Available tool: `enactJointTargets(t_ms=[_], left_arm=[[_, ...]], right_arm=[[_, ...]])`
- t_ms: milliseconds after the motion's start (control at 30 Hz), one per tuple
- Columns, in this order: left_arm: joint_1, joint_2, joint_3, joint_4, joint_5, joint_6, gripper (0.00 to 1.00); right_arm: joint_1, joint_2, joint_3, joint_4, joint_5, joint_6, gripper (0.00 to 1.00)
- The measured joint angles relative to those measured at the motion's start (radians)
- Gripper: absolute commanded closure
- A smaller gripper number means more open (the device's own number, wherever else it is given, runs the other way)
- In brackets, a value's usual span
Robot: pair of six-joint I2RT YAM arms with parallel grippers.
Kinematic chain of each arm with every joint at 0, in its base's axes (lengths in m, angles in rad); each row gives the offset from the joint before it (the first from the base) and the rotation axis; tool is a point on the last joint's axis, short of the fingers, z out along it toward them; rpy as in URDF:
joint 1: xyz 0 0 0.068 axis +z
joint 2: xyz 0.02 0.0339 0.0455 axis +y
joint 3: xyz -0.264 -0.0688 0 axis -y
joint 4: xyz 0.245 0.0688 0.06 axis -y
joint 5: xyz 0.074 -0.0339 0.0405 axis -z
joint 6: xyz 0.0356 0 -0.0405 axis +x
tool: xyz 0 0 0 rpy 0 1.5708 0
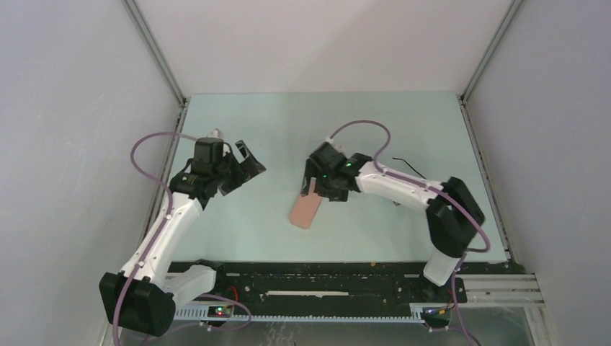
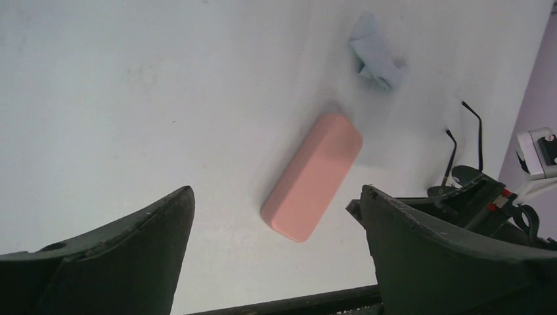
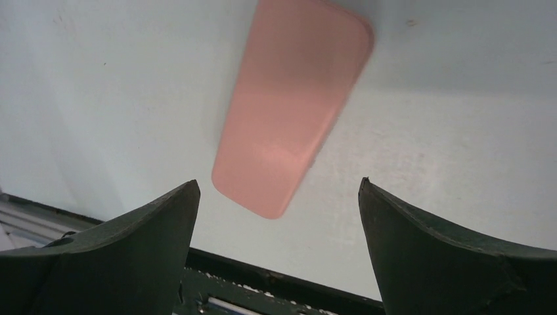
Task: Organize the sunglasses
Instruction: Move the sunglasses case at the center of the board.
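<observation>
The sunglasses point(image 2: 477, 126) show as thin black arms on the table, partly behind my right arm; in the top view only a slim black arm point(image 1: 404, 165) shows. The closed salmon-pink case point(image 1: 305, 210) lies mid-table, also in the left wrist view point(image 2: 314, 176) and the right wrist view point(image 3: 291, 108). My right gripper point(image 1: 312, 186) hovers over the case's far end, open, nothing between its fingers point(image 3: 279, 182). My left gripper point(image 1: 248, 166) stands open to the left, apart from the case, and holds nothing point(image 2: 277, 191).
A small grey-blue cloth point(image 2: 374, 56) lies crumpled beyond the case, hidden under my right arm in the top view. The black rail point(image 1: 324, 277) runs along the table's near edge. Metal frame posts and white walls close in the sides and back.
</observation>
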Motion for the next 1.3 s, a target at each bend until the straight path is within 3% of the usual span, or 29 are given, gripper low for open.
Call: enactJointTargets(t_ms=[200, 467, 1067, 1300], left_arm=[[0.044, -0.056, -0.075, -0.041, -0.010, -0.009, 0.00], [0.045, -0.058, -0.117, -0.046, -0.009, -0.010, 0.00], [0.045, -0.058, -0.117, -0.042, -0.005, -0.009, 0.00], [0.045, -0.057, -0.117, -0.041, 0.000, -0.009, 0.00]], right_arm=[[0.100, 0.190, 0.174, -0.114, 0.109, 0.080, 0.00], [0.111, 0.354, 0.370, -0.317, 0.178, 0.182, 0.00], [0.118, 0.443, 0.443, -0.361, 0.146, 0.200, 0.01], [0.117, 0.455, 0.452, -0.363, 0.138, 0.193, 0.10]])
